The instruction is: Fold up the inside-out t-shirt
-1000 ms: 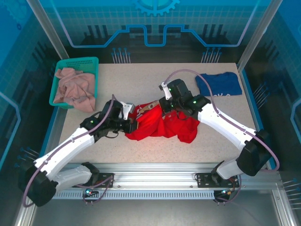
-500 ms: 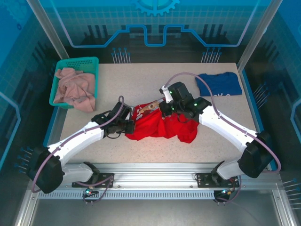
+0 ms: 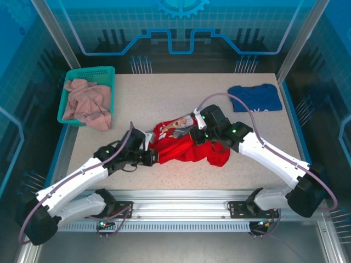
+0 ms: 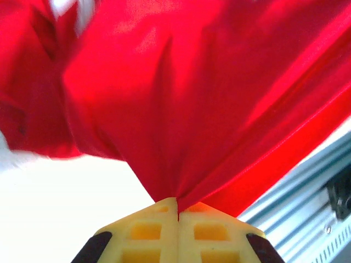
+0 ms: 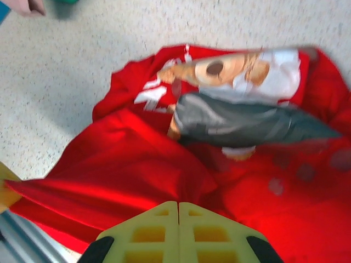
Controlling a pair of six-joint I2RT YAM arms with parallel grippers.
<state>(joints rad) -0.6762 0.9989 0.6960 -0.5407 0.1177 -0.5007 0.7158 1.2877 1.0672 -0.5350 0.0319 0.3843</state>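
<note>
- Top cam looks down from high up at the near edge, whole table (image 3: pixel 164 98) in frame.
- Both wrist cams sit super close, sharing the red t-shirt (image 3: pixel 181 152) with it.

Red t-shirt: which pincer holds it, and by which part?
Both. The left pincer pinches a gathered fold at the red t-shirt's left edge; the right pincer pinches a plain red fold near the chest print.

T-shirt (image 4: pixel 181 98): red cloth, smooth, faint sheen. My left fingers (image 4: pixel 145 234): matt yellow plastic. Table (image 3: pixel 164 98): speckled matt top. Basket (image 3: pixel 90 70): green plastic mesh.
</note>
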